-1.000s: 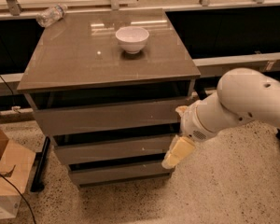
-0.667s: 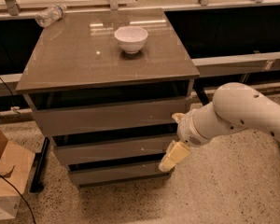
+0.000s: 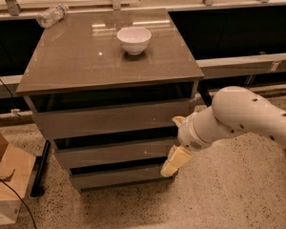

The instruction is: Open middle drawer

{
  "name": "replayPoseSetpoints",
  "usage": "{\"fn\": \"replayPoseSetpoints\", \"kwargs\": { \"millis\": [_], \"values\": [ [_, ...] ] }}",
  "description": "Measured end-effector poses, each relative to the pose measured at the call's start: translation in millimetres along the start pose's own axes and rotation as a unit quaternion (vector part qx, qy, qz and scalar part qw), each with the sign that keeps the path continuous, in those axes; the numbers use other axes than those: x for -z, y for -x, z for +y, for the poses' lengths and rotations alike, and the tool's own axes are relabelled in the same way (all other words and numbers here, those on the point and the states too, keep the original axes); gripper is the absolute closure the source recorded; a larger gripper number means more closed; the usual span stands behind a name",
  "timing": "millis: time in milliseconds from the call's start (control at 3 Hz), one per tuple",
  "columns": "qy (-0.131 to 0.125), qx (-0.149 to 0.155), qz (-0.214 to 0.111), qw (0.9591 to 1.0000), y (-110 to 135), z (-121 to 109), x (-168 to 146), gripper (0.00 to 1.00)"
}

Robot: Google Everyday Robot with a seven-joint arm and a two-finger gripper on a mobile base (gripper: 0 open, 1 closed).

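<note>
Gripper (image 3: 176,141), jaws spread, at right end of middle drawer (image 3: 109,152).
Wide, flat, glossy grey-brown front, handleless, rectangular, medium height.

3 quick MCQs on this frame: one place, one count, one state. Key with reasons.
1. How many drawer fronts does the cabinet show?
A two
B five
C three

2. Where is the gripper?
A resting on the cabinet top
B at the right end of the middle drawer
C under the cabinet

3. How does the plastic bottle stand?
A lying on its side
B upright on its base
C upside down on its cap

Key:
1 C, since three fronts are stacked under the top.
2 B, since the gripper sits against the right end of the middle drawer's front.
3 A, since the bottle's long side rests flat at the back left corner of the cabinet top.
</note>
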State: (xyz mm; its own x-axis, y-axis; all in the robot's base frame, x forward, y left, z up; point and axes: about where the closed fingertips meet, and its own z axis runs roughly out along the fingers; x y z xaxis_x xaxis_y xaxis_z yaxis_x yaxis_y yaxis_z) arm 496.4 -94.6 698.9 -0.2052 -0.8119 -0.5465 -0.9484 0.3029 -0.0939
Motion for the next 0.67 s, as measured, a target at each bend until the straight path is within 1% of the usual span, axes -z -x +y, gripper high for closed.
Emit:
{"fn": "replayPoseSetpoints", "kwargs": {
  "millis": [333, 667],
  "values": [
    [0.004, 0.014, 0.001, 0.9999, -7.7, 0.7, -15.0, 0.0],
    [0.016, 0.017, -0.014, 0.9996, -21.2, -6.8, -39.0, 0.0]
  ]
}}
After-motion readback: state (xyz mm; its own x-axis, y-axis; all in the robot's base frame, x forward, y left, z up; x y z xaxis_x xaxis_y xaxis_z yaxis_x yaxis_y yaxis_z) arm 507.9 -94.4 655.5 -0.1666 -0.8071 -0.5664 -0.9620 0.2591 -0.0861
